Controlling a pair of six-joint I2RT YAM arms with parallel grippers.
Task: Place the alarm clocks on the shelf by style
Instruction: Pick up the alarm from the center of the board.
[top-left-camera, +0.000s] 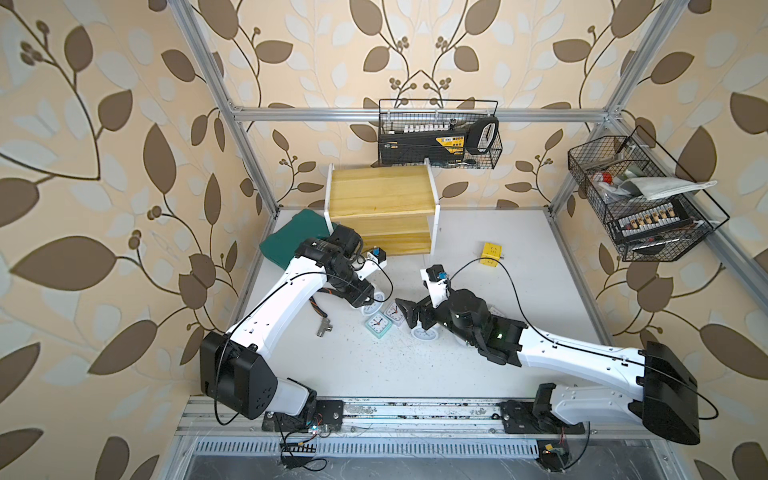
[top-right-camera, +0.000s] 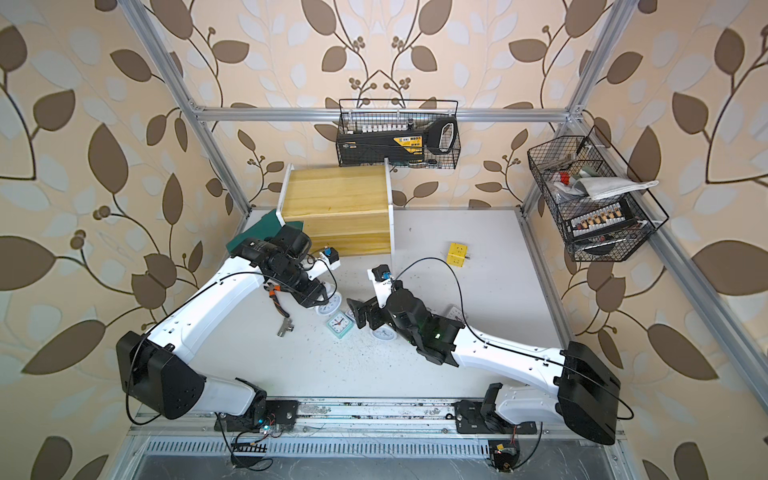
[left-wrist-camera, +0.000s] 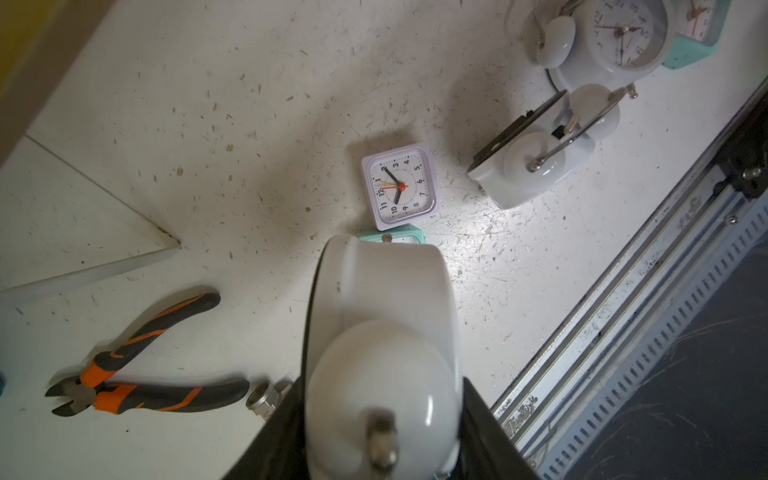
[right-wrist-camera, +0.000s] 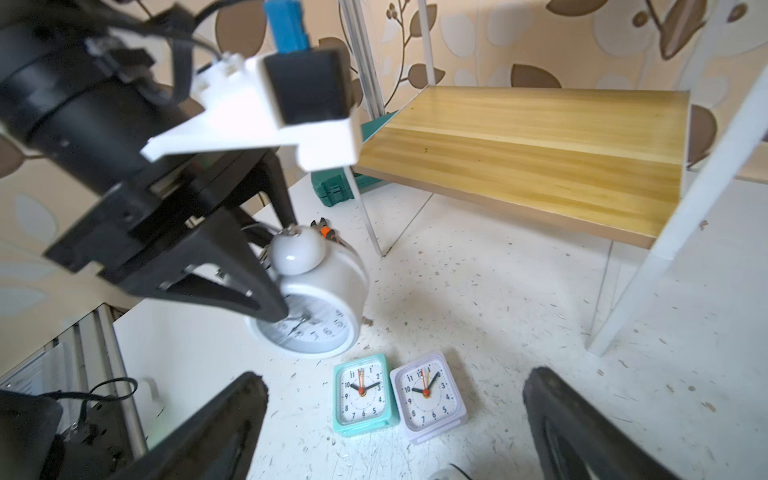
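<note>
Right gripper (right-wrist-camera: 397, 376) hangs wide open before the mint-green square clock (right-wrist-camera: 361, 395) and lilac square clock (right-wrist-camera: 428, 395), side by side on the tabletop (right-wrist-camera: 498, 291). Just beyond, left gripper (right-wrist-camera: 282, 268) clamps a white twin-bell clock (right-wrist-camera: 332, 286); wooden shelf (right-wrist-camera: 519, 158) stands behind.

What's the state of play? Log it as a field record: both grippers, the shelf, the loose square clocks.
left gripper: shut on round white twin-bell clock, which sits tilted
right gripper: open, holding nothing
shelf: no clock seen on either board
mint square clock: face up on table
lilac square clock: face up, beside the mint one
progress: nothing shelved yet
</note>
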